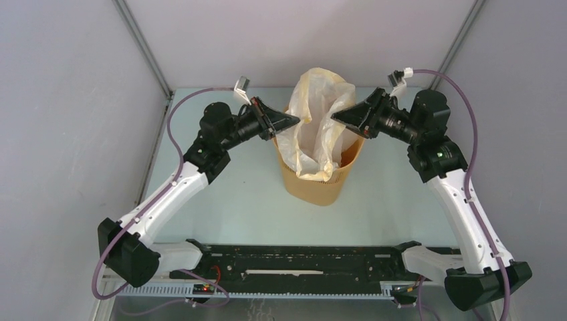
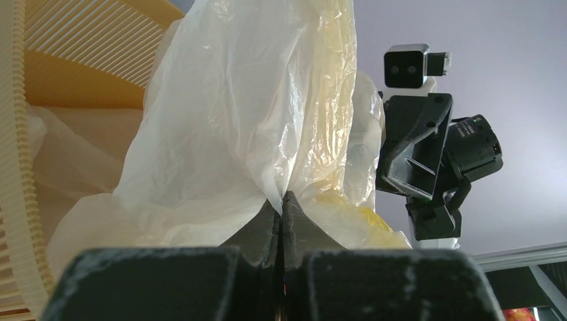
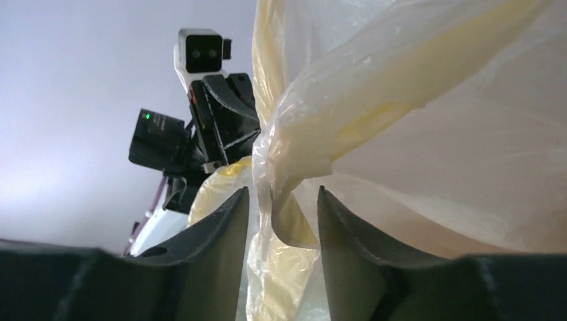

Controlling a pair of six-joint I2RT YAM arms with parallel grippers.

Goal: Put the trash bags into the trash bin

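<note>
Over the desk (image 1: 220, 200), my two arms meet at the mouth of the trash bin (image 1: 314, 188), which stands upright at the middle of the desk between them. My left gripper (image 2: 282, 204) is pinched tight on a fold of the pale, translucent trash bag (image 1: 319, 110). My right gripper (image 3: 281, 197) stands partly open, with a ridge of the film running loose between its jaws and not clamped. The bag's lower part sits inside the bin, but its crumpled top rises well above the rim. By my reckoning the job is past halfway: the bag is in, yet its top has to be spread or pushed down. Whether there is more than one bag, I cannot tell.
</note>
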